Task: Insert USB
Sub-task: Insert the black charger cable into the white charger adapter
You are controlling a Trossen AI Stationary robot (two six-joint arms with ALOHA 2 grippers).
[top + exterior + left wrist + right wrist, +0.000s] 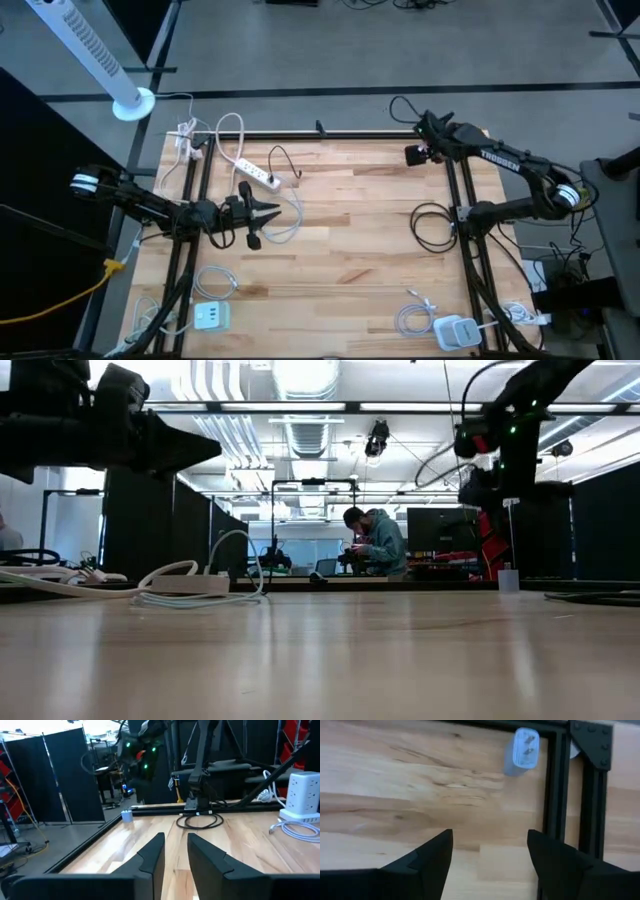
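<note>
A white power strip (258, 174) lies at the table's far left, with white cables looping around it (215, 565). My left gripper (272, 212) hovers level just near of the strip, pointing toward the table's right; it is open, with nothing between its fingers (176, 845). A loop of white cable (295, 212) lies beside its tips. My right gripper (412, 155) is at the far right, slanting down, open and holding nothing (490, 845). A small white plug adapter (525, 750) stands on the wood ahead of it, next to the black frame rail (555, 785).
A black cable coil (432, 225) lies at the right. A white charger block (210, 317) sits near left; a white outlet cube (455, 330) with coiled white cable (415, 318) sits near right. Black frame rails cross the table. A person (375, 545) stands in the room behind.
</note>
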